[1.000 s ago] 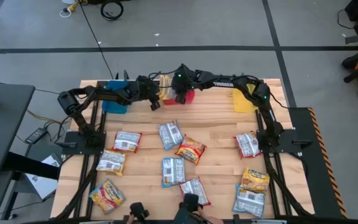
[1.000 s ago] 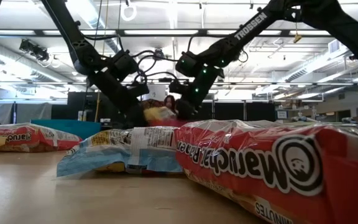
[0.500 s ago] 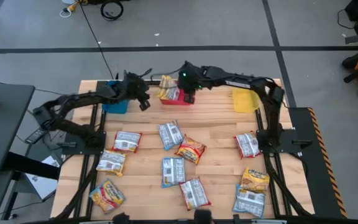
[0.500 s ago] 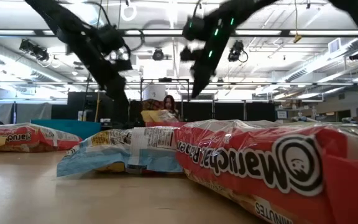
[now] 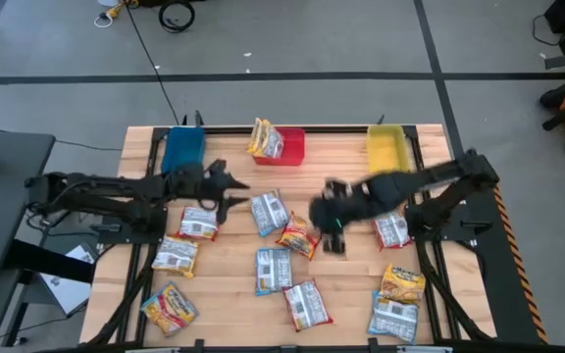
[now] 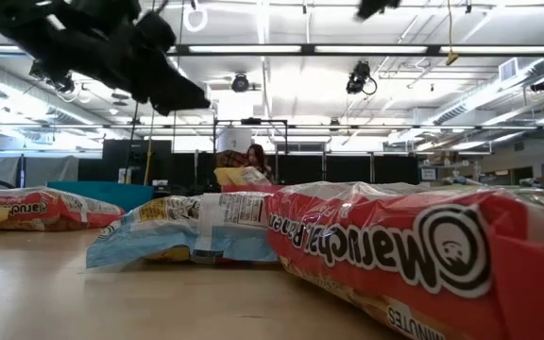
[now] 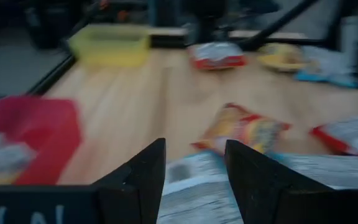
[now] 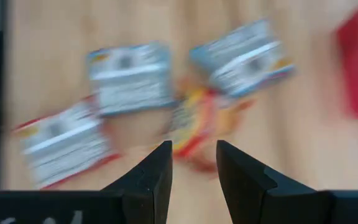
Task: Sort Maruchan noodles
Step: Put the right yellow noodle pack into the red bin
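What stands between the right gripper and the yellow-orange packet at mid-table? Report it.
Nothing visible. The right gripper hangs, jaws open, just beside the yellow-orange packet. Its wrist view shows that packet straight ahead with nothing in front of it.

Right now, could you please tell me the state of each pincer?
Left pincer: open, holding nothing, above the packets on the table's left half.
Right pincer: open, holding nothing, over the yellow-orange packet.

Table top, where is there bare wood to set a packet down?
Bare wood lies between the red bin and the yellow bin, above the right pincer. The middle, around the blue-and-white packet, is crowded.
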Controlling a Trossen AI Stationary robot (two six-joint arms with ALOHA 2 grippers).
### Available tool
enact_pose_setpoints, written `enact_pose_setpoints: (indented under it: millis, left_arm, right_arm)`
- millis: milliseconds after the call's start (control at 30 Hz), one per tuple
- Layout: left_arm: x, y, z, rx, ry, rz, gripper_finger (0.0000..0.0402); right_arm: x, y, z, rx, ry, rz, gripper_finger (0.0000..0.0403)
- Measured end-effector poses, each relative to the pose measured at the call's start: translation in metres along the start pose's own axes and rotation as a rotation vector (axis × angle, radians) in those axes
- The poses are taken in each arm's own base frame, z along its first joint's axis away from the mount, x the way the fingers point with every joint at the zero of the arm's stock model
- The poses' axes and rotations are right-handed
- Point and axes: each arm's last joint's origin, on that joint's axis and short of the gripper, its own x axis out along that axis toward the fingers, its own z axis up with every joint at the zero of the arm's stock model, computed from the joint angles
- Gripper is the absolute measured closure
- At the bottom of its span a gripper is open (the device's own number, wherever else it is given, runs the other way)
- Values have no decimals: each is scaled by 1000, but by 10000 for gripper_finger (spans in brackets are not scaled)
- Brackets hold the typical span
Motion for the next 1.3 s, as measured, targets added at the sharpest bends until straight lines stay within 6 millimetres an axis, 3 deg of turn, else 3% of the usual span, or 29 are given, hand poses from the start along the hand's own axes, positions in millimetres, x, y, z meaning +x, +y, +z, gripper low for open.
enact_pose_setpoints:
  millis: [133, 267, 400, 500, 667, 800, 900, 967, 1200, 1300]
  left_arm:
    - [1, -24, 0, 34, -23, -108, 230]
    - [0, -41, -1, 56, -19, -186, 230]
    - [-1, -52, -2, 70, -13, -235, 230]
    - [-2, -56, -3, 75, -4, -252, 230]
    - [-3, -60, -3, 80, -4, -270, 230]
    - [-3, -61, -3, 77, -4, -273, 230]
    - [-3, -61, -3, 81, -5, -273, 230]
    - [-3, -61, -3, 87, -11, -272, 230]
    - [-3, -60, 2, 106, -60, -261, 230]
    - [-3, -60, 2, 99, -56, -261, 230]
  right_arm:
    - [13, 49, -35, 50, 141, 40, 273]
    - [30, 74, -79, 207, 453, -50, 273]
    - [34, 82, -122, 337, 704, -250, 273]
    - [40, 84, -151, 388, 822, -302, 273]
    - [62, 80, -195, 450, 964, -226, 273]
    - [86, 73, -217, 478, 998, -114, 273]
    - [101, 65, -219, 499, 989, -23, 273]
    - [108, 60, -210, 492, 921, 23, 273]
    - [126, 20, -141, 347, 425, -112, 273]
    - [128, 3, -119, 285, 344, -174, 273]
